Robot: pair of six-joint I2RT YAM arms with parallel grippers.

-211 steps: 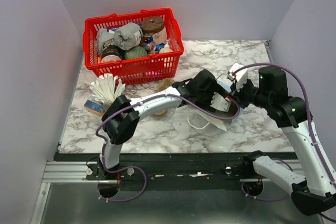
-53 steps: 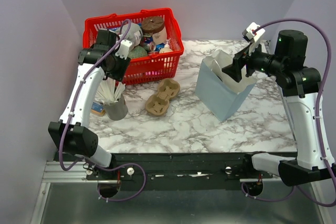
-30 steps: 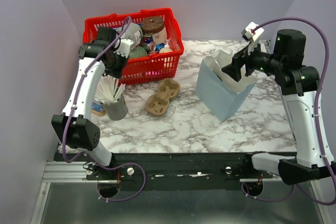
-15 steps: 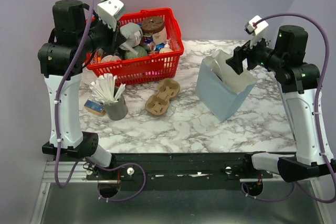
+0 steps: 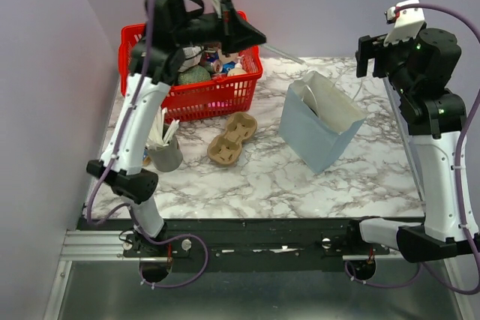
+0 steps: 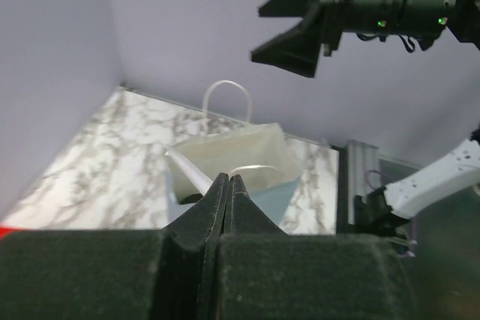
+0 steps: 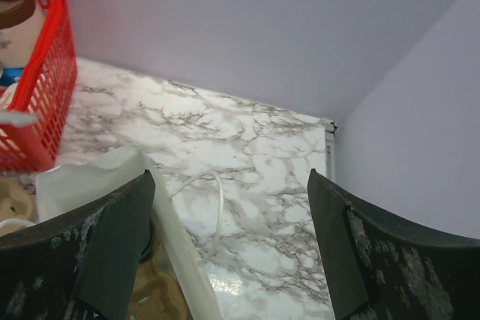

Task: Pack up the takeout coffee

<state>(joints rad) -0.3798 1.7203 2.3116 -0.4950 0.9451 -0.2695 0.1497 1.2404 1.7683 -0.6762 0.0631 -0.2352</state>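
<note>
A light blue paper bag (image 5: 322,136) stands open on the marble table, right of centre. My left gripper (image 5: 261,38) hangs high over the red basket's right end, pointing at the bag. Its jaws are pressed together on a thin white stirrer (image 5: 285,55) that sticks out toward the bag's mouth. The left wrist view shows the stirrer (image 6: 187,168) in front of the bag (image 6: 232,151). My right gripper (image 5: 373,54) is raised behind and right of the bag, open and empty (image 7: 229,177). A dark round rim (image 7: 152,239) sits low inside the bag; the takeout coffee's green cup is hidden.
A red basket (image 5: 187,95) full of several items stands at the back left. The brown cardboard cup carrier (image 5: 232,139) lies in front of it. The grey cup of white stirrers (image 5: 166,151) stands at the left, behind my left arm. Walls close three sides.
The left arm has swung up and right from the basket's left end toward the bag, still shut. The right gripper has pulled back and up off the bag's rim and is now wide open.
</note>
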